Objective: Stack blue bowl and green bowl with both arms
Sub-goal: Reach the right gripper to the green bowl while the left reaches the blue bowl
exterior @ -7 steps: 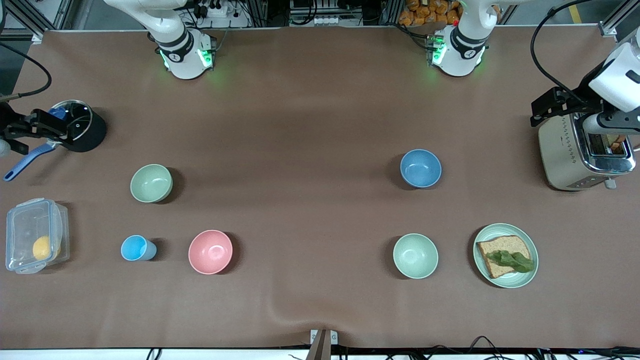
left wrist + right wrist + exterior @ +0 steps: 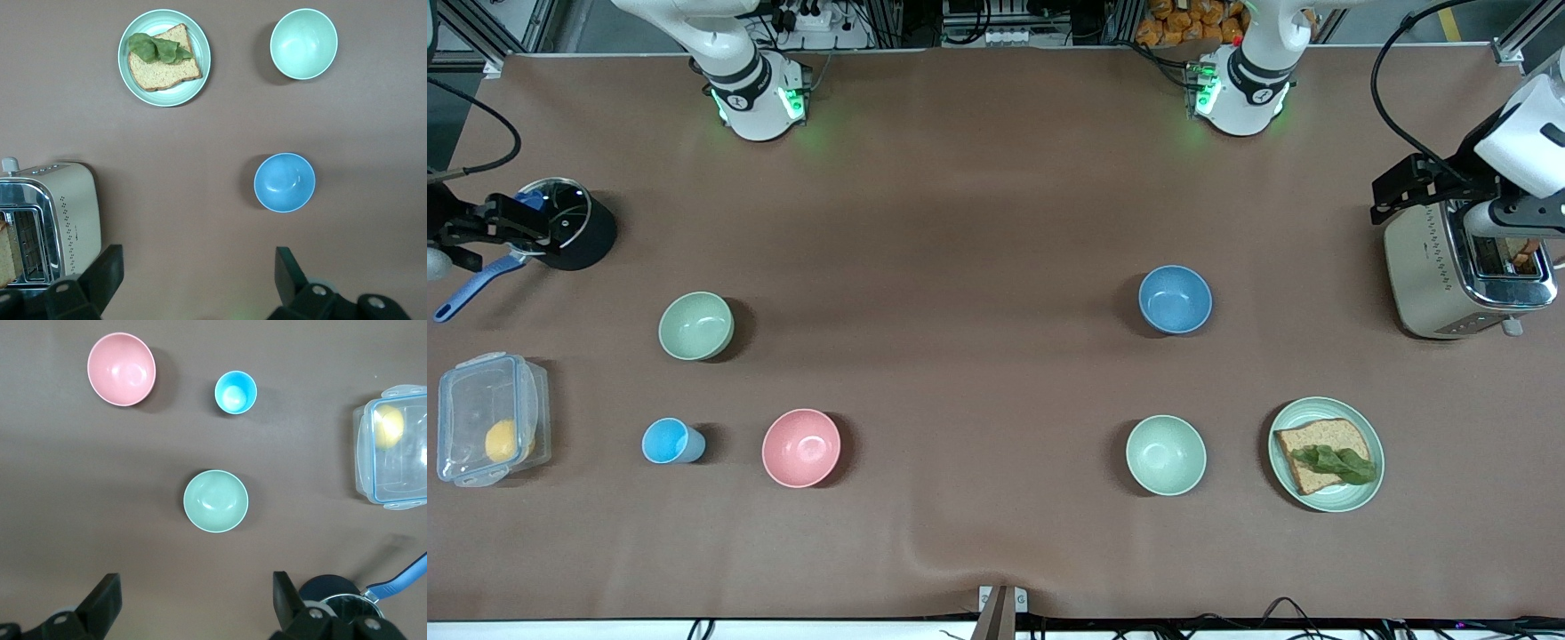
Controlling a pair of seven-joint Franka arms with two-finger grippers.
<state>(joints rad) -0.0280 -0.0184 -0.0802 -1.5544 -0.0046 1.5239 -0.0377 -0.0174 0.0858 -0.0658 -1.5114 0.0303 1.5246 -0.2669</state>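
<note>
The blue bowl [image 2: 1175, 299] stands upright toward the left arm's end of the table; it also shows in the left wrist view [image 2: 284, 182]. The sage-green bowl [image 2: 695, 326] stands upright toward the right arm's end; it also shows in the right wrist view [image 2: 215, 501]. My left gripper [image 2: 1418, 187] is up over the toaster [image 2: 1463, 267], open and empty [image 2: 198, 280]. My right gripper [image 2: 494, 227] is up beside the black pot [image 2: 569, 224], open and empty [image 2: 195, 603]. Both bowls are empty and apart from the grippers.
A paler mint bowl [image 2: 1165, 454] and a mint plate [image 2: 1369, 444] with bread and lettuce lie nearer the front camera than the blue bowl. A pink bowl [image 2: 801, 447], a light-blue cup [image 2: 667, 441] and a clear box [image 2: 480, 422] holding a yellow fruit lie near the green bowl.
</note>
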